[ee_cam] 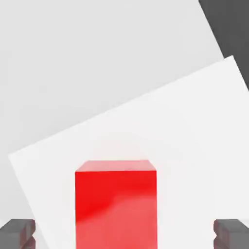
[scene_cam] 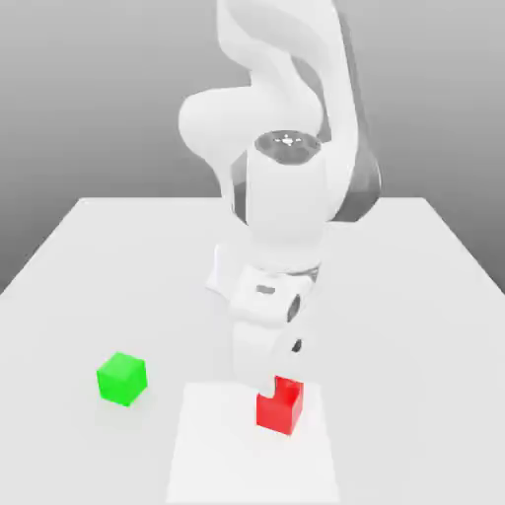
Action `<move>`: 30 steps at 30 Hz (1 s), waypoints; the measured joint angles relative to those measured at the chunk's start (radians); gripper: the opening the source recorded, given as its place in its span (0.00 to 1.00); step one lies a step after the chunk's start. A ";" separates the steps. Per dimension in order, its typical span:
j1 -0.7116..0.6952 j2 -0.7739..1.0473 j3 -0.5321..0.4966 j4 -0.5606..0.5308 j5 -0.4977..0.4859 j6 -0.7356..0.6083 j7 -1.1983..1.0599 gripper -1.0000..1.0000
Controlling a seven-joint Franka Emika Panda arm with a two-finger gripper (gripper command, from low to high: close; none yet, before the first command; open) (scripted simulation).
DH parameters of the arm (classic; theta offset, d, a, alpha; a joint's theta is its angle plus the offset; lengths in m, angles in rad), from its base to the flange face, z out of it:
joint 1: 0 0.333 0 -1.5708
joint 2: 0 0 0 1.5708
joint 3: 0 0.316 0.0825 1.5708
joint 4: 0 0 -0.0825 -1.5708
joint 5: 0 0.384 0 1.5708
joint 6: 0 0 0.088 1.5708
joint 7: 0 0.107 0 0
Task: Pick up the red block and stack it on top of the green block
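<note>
While the claw [ee_cam: 124, 233] hangs with its dark fingertips [ee_cam: 19, 232] spread wide and nothing held, the red block [ee_cam: 116, 204] sits squarely in the gap between them in the hand view, a clear margin left on either side. In the exterior view the arm's hand stands low right behind the red block [scene_cam: 280, 404], which rests on a paler white square patch [scene_cam: 217, 454] of the desk [scene_cam: 424, 296]. The block's faces look roughly parallel to the fingers; being a cube, it has no long axis to favour. The green block [scene_cam: 122, 379] lies well apart, toward the exterior view's left. Judging from this, the next move calls for little more than sinking and closing
</note>
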 joint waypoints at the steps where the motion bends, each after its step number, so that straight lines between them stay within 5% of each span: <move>1: 0.001 0.014 0.003 0.003 0.011 0.011 -0.009 0.50; 12: -0.078 0.193 0.126 0.026 0.190 0.158 -0.139 0.50; 13: -0.092 0.211 0.145 0.026 0.204 0.173 -0.148 0.00; 20: -0.097 0.215 0.151 0.026 0.207 0.174 -0.150 0.00; 30: -0.047 0.056 0.057 0.012 0.039 0.045 -0.032 0.00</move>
